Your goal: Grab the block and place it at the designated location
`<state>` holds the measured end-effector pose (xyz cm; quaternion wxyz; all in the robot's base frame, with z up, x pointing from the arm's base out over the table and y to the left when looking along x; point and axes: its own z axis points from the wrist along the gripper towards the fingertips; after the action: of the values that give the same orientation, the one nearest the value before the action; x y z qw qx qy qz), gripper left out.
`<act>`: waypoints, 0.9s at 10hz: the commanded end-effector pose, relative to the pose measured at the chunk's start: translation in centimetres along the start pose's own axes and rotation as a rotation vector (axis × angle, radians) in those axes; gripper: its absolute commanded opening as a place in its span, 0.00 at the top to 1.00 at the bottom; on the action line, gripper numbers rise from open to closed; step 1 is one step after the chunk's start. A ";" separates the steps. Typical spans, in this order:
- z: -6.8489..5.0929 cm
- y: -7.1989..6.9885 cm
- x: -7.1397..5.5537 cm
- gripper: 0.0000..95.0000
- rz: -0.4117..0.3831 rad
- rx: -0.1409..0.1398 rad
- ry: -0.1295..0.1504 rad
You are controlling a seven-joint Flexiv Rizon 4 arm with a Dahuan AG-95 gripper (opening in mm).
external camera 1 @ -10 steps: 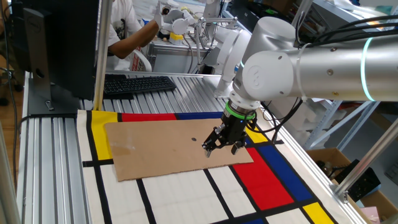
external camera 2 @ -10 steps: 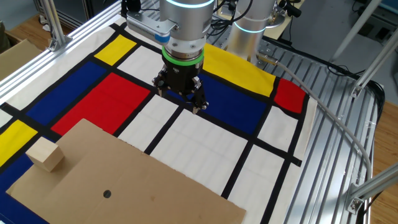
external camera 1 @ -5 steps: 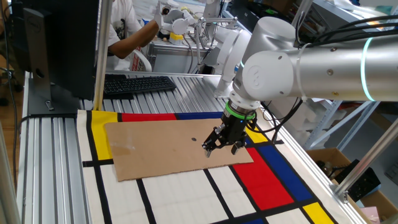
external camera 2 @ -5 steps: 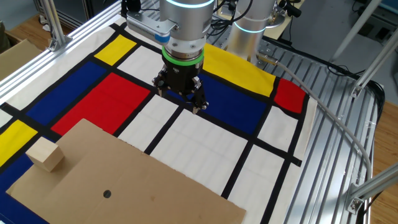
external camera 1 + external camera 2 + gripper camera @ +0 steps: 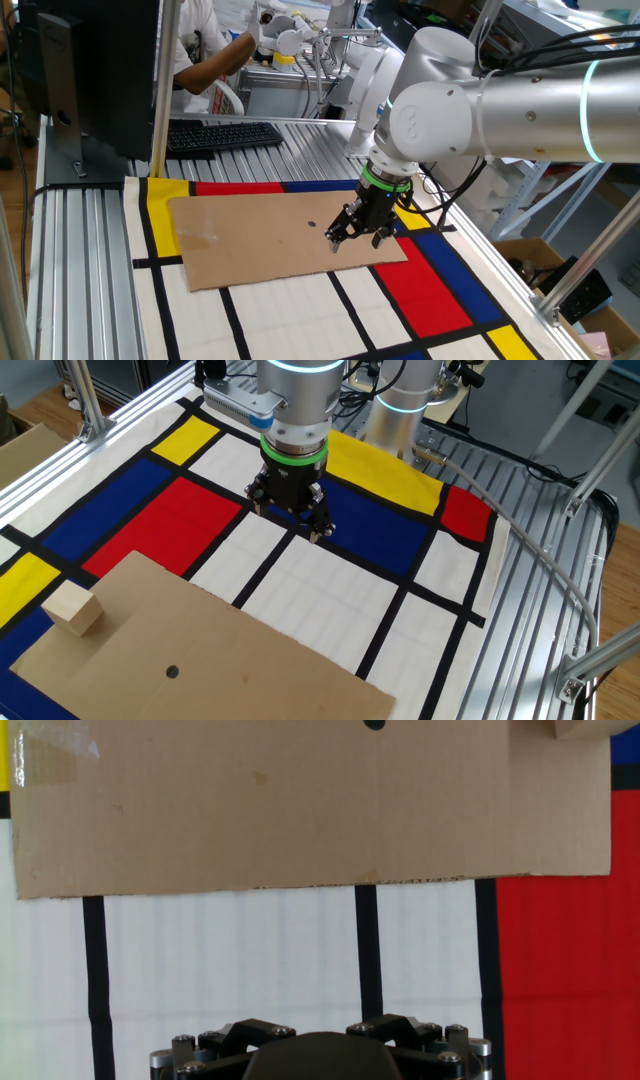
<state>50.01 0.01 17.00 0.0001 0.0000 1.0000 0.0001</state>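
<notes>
The block (image 5: 72, 607) is a pale tan wooden cube on the near left corner of the brown cardboard sheet (image 5: 230, 650). The designated location, a small dark dot (image 5: 172, 671), lies on the sheet to the block's right. My gripper (image 5: 290, 515) hovers over the white and blue panels beyond the sheet's far edge, well apart from the block, with its fingers spread and nothing between them. In the one fixed view the gripper (image 5: 353, 238) is at the sheet's right end, near the dot (image 5: 311, 225). The hand view shows the dot (image 5: 374, 724) and a block corner (image 5: 585, 728) at the top edge.
The mat has red (image 5: 165, 520), blue (image 5: 375, 520) and yellow (image 5: 385, 470) rectangles edged with black lines. Aluminium frame rails (image 5: 545, 560) border the table. A keyboard (image 5: 220, 134) is on the table's far end, and a person's arm (image 5: 215, 55) is behind the table.
</notes>
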 end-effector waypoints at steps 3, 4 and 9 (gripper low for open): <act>0.0 0.0 0.0 1.00 -0.111 -0.123 -0.017; 0.0 0.0 0.0 1.00 -0.114 -0.115 -0.018; 0.0 0.0 0.0 1.00 -0.117 -0.083 -0.020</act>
<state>50.06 -0.04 17.06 0.0096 -0.0647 0.9967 0.0474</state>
